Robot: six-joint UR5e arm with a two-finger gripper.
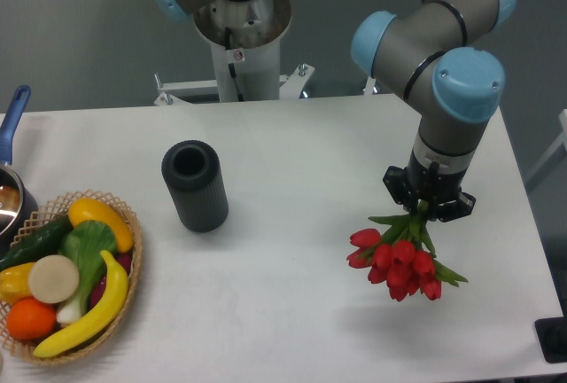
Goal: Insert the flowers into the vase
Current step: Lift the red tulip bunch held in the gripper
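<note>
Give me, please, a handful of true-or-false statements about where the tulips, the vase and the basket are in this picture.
1. The pincer holds the flowers by their stems. True.
2. The flowers already stand in the vase. False: they hang over the table, well to the vase's right in the picture.
3. The vase stands upright with its mouth empty. True.
4. The basket of fruit and vegetables sits at the table's right edge. False: it is at the left edge.

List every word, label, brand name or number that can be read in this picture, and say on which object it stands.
None: no readable text appears anywhere.
The vase, the flowers, the gripper and the basket carry no lettering.
The robot arm shows no legible marking.
</note>
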